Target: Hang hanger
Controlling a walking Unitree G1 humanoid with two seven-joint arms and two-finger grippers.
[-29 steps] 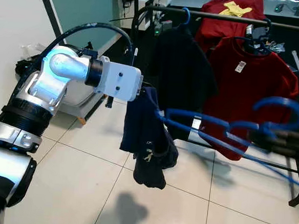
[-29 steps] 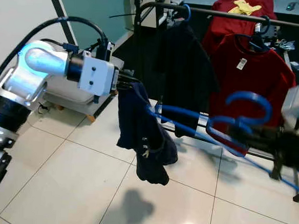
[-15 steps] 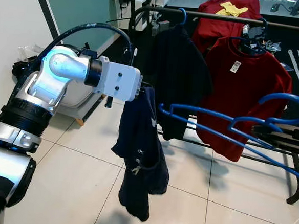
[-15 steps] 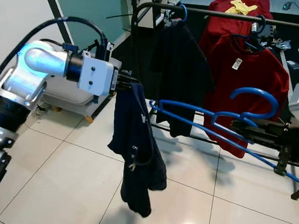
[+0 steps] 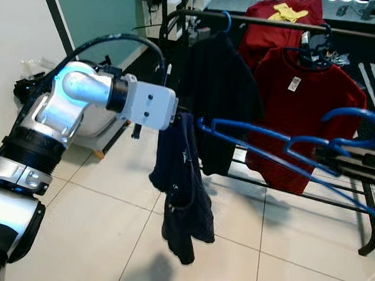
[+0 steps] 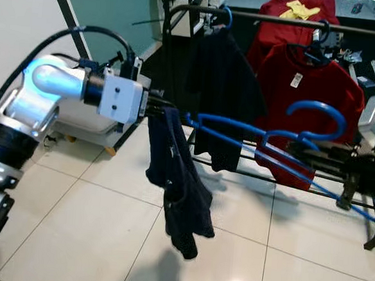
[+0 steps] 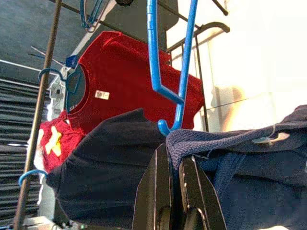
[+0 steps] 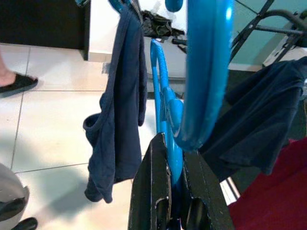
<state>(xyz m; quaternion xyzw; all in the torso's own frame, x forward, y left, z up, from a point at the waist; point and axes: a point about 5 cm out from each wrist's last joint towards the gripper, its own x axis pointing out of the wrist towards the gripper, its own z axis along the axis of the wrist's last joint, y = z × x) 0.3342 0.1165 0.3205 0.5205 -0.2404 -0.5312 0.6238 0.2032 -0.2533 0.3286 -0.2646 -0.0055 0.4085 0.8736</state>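
My right gripper is shut on the neck of a blue plastic hanger and holds it out level above the floor. The hanger's far end is close to a navy garment. My left gripper is shut on the garment's upper edge, and the cloth hangs down limp below it. The hanger's blue hook curls up beside my right arm. Behind them stands a black clothes rail with a black shirt and a red shirt hanging on it.
Glossy white tiles lie underneath. The rack's foot stands on the floor at right. A white box and dark clutter sit by the teal wall at left. A person's dark shoe stands on the tiles.
The garment has swung and bunched a little higher than half a second ago. The hanger's hook end has risen slightly, with its tip still close to the garment's top. The camera shifted slightly.
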